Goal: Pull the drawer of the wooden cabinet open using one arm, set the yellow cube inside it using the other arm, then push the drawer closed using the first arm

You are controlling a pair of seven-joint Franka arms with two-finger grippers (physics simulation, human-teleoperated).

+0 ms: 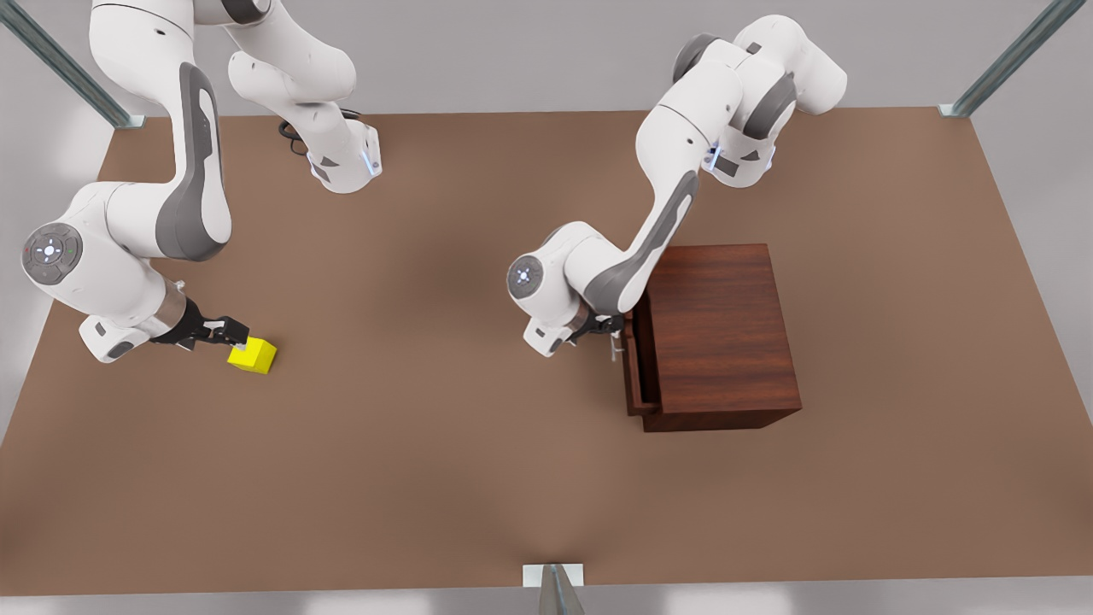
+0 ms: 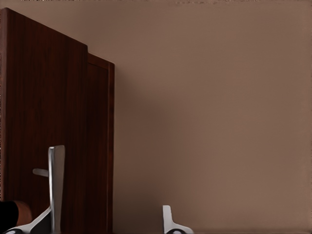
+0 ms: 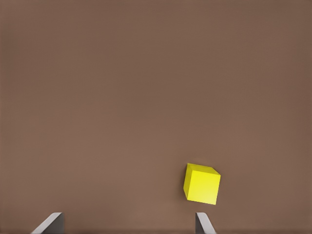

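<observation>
Front view: left hand [image 1: 608, 337] at the slightly open dark reddish-brown wooden drawer [image 1: 633, 363] right of centre, fingers spread about its silver bar handle [image 2: 45, 172], positioned to pull. Right hand [image 1: 232, 335], open and empty, beside small yellow cube [image 1: 253, 355] at lower left, readying a grasp.

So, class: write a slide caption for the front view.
Left hand at the drawer handle; right hand open beside yellow cube.

Bare brown tabletop [image 1: 444, 478], grey metal struts [image 1: 60, 64] at its corners and front edge.
</observation>
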